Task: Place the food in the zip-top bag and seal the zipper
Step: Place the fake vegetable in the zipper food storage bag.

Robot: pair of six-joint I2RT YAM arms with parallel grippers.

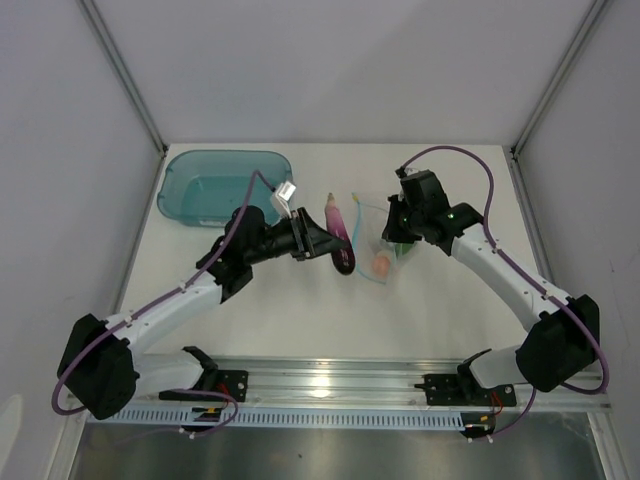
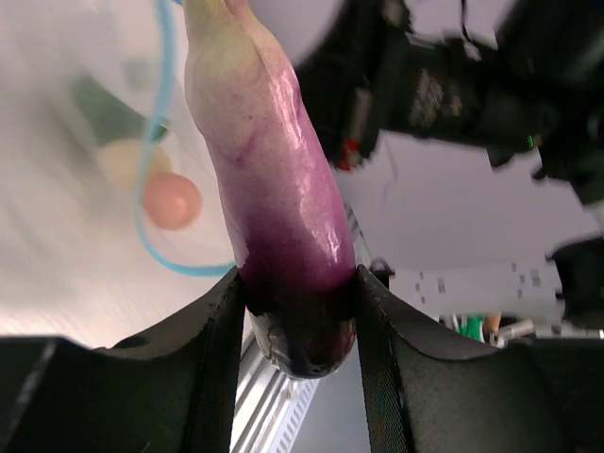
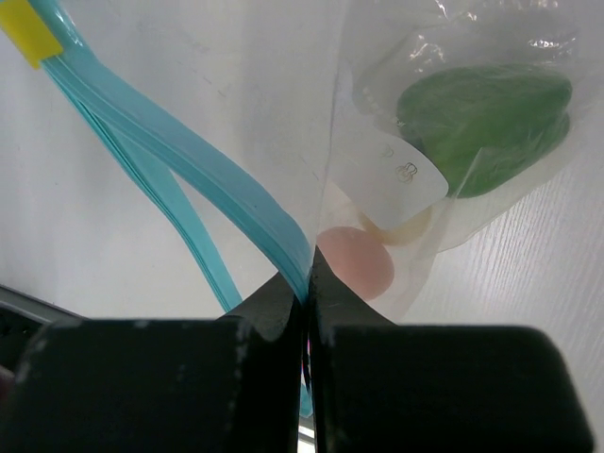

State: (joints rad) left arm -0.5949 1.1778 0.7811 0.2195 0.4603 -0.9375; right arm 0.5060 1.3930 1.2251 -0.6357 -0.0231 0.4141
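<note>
We see a white table (image 1: 300, 320) closed in by plain pale grey walls: a back wall (image 1: 330, 70), a left wall (image 1: 50, 200) and a right wall (image 1: 600, 220). A left post (image 1: 125, 75) and a right post (image 1: 560, 75), both metal, slant up from the back corners. A silver rail (image 1: 340, 380) lines the near edge, with a bright glare at its middle. The light is soft and even.

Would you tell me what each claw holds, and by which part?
The left claw holds the eggplant by its dark end; the right claw pinches the zipper.
</note>
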